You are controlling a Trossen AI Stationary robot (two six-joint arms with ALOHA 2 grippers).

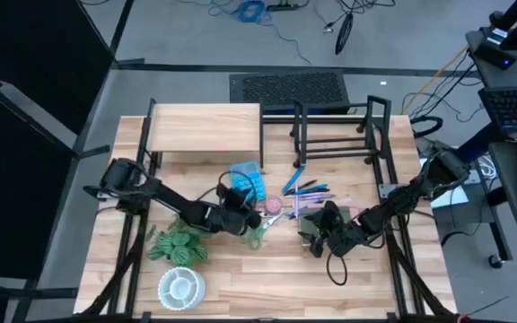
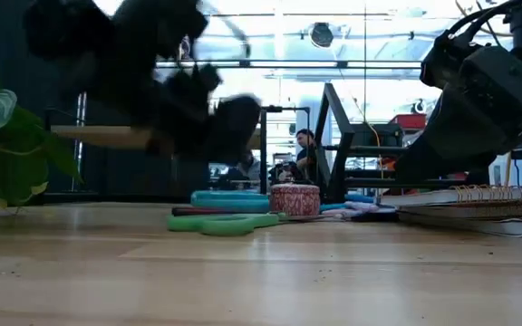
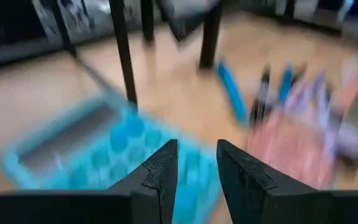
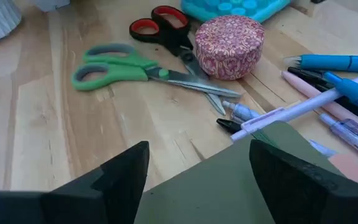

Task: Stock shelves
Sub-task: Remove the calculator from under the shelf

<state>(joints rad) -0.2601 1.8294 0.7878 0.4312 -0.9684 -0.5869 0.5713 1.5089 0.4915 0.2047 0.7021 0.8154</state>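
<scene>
Overhead, left hand (image 1: 240,208), fingers narrowly parted and empty, hovers above blue calculator (image 1: 248,182).

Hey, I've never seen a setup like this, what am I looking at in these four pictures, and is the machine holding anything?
It is a robot with two dark arms at a wooden table. One picture looks straight down, one looks level across the tabletop, and two come from cameras on the arms' wrists.

At the back stand a pale-wood shelf and a black wire rack. In the middle lie a blue calculator, pens, green scissors, red-handled scissors, a patterned round tin and notebooks. A plant and a white dish sit near the front.

The left gripper is open over the calculator, holding nothing. The right gripper is open over a green notebook.
</scene>
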